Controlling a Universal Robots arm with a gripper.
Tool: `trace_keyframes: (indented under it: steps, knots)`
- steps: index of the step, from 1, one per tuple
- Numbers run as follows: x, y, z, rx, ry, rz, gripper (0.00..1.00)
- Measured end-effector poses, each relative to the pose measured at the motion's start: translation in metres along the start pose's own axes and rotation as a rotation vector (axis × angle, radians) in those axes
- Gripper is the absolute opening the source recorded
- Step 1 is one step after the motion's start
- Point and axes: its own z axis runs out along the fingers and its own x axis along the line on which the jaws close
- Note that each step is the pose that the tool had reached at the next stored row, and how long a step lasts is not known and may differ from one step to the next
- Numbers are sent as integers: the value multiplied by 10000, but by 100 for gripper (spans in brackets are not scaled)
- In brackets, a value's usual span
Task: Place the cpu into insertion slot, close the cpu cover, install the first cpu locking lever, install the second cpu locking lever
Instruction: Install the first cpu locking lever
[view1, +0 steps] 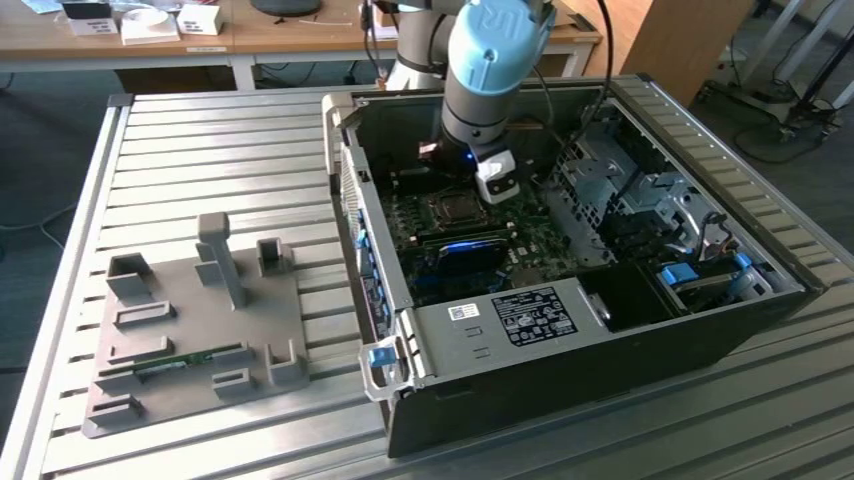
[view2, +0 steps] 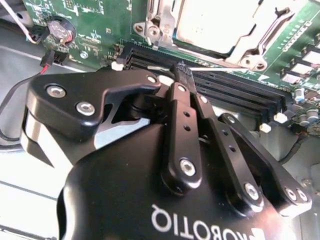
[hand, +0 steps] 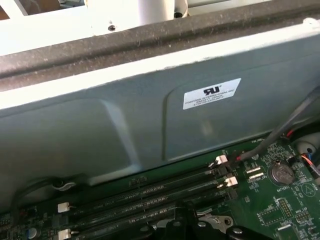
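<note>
The cpu (view2: 210, 20) lies with its silver-grey top up in the insertion slot (view1: 447, 208) of the green motherboard. The cpu cover (view2: 152, 22) lies flat around it as a metal frame. One locking lever (view2: 270, 32) runs along a side of the cover. A second thin lever rod (view2: 225, 71) stretches along the edge of the black memory slots (view2: 240, 92). My gripper (view2: 182, 70) is shut, its black tips right at this rod, and whether they touch it I cannot tell. In the exterior view the gripper (view1: 491, 190) hangs inside the case beside the socket.
The open computer case (view1: 694, 330) stands on a slatted metal table (view1: 200, 160). Its grey side wall (hand: 150, 115) rises close behind the memory slots (hand: 150, 192). A coin battery (hand: 280, 173) and loose cables (hand: 285, 132) are nearby. A grey fixture plate (view1: 187, 330) lies on the exterior view's left.
</note>
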Motion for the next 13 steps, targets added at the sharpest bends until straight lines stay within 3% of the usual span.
trace_keyframes:
  steps: [13]
  knots:
    - [9,24,13,1,0,0,11]
